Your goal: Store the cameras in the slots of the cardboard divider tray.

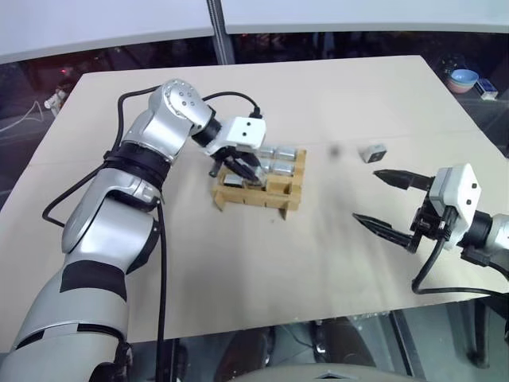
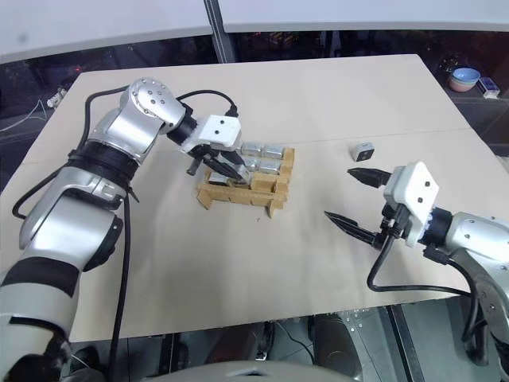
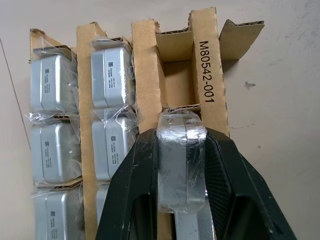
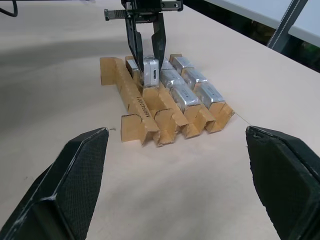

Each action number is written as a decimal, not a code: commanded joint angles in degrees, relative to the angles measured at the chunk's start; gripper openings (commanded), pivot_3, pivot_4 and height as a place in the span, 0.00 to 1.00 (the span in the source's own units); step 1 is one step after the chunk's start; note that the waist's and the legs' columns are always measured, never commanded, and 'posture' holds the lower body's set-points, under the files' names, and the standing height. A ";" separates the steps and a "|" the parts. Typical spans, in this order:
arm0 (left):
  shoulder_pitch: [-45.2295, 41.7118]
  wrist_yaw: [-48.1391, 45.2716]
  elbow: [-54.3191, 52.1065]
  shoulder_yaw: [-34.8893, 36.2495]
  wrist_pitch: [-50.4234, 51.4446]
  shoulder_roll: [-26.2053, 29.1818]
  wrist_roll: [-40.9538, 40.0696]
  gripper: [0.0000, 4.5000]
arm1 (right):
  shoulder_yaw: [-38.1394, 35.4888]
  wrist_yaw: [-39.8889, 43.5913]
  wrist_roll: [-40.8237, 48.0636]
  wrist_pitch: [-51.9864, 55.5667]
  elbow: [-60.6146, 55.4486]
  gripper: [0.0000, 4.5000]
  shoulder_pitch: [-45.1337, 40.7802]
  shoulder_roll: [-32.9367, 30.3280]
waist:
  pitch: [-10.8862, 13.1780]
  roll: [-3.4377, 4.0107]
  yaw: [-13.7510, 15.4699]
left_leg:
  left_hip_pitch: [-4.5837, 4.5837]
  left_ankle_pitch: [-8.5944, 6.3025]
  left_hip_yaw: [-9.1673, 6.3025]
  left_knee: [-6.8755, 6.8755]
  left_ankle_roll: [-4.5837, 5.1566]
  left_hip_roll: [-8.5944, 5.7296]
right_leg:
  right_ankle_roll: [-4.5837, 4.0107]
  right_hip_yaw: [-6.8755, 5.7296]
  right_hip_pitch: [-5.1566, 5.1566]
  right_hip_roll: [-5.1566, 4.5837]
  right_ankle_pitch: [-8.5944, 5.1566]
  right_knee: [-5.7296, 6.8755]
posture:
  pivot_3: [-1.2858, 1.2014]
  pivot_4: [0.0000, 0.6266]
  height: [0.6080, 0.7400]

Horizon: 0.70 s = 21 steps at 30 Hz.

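Tan table (image 1: 334,263); one tray (image 1: 280,193); left claw (image 3: 182,165) gripping camera (image 3: 181,160).

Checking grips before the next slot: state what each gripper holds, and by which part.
The left gripper pinches a wrapped camera by its two broad sides, above the cardboard divider tray. The right gripper is open and holds nothing.

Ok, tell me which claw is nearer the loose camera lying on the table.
Right. The right claw, open, sits just beside the loose camera; the left claw is away over the tray.
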 commanded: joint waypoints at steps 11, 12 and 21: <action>0.41 -1.22 0.77 -0.41 0.67 1.45 1.60 0.15 | -0.79 0.31 0.10 -1.46 -1.72 0.97 0.40 -0.52 | 0.00 0.00 -0.17 | 0.08 0.00 0.01 -0.01 0.00 0.00 | 0.00 0.14 0.00 0.05 0.00 0.04 | 0.52 0.24 1.00; 0.22 -1.22 1.09 -0.10 0.74 1.39 1.69 0.15 | -0.76 0.28 0.11 -1.44 -1.65 0.97 0.29 -0.51 | 0.00 0.00 -0.17 | 0.08 0.00 0.01 -0.01 0.00 0.00 | 0.00 0.14 0.00 0.05 0.00 0.04 | 0.52 0.24 1.00; -0.31 -1.22 2.15 -0.02 0.25 2.19 1.82 0.15 | -0.52 0.46 -0.29 -1.70 -1.25 0.97 0.08 -0.49 | 0.00 0.00 -0.19 | 0.11 0.00 0.02 -0.01 0.00 0.00 | 0.00 0.19 0.00 0.07 0.00 0.06 | 0.52 0.24 1.00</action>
